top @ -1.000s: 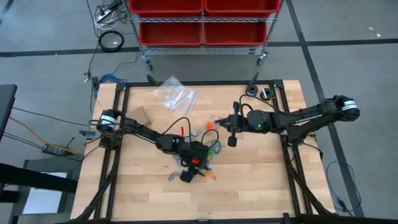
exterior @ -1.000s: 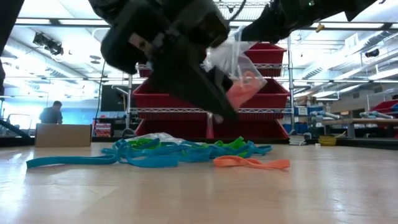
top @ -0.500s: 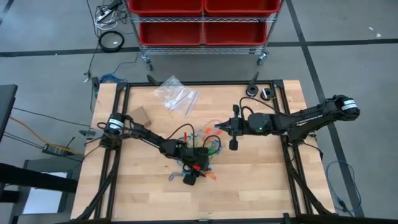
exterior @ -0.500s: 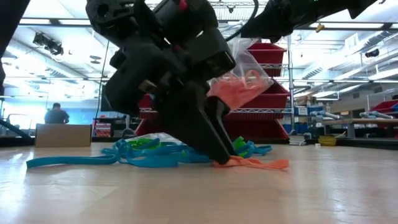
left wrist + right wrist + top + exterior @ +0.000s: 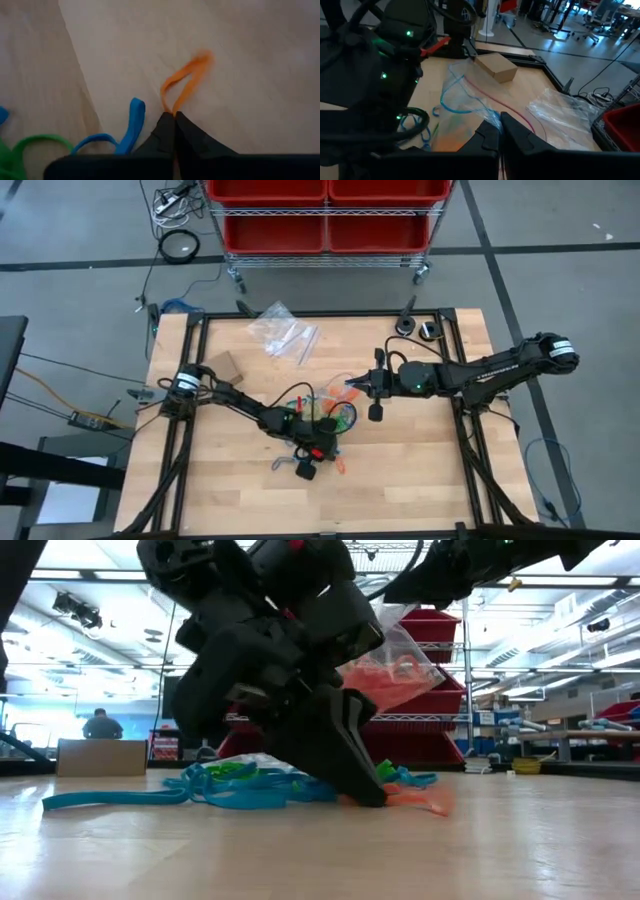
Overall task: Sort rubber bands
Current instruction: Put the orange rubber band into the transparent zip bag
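Left wrist view: left gripper [image 5: 174, 116] pinches an orange rubber band [image 5: 186, 80] against the table [image 5: 260, 75]; blue bands [image 5: 131, 120] lie beside it. Right gripper [image 5: 499, 125] clamps a clear bag [image 5: 470, 107].

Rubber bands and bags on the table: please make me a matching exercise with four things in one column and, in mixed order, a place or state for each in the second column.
Things:
1. orange rubber band
2. left claw
3. right claw
4. cardboard box

States:
A. shut on a clear plastic bag with orange bands inside, raised above the table
B. standing alone on the table, near the empty bags
C. pinched at one end
D. down at the table, shut on a single band

Pairs: 1-C, 2-D, 3-A, 4-B
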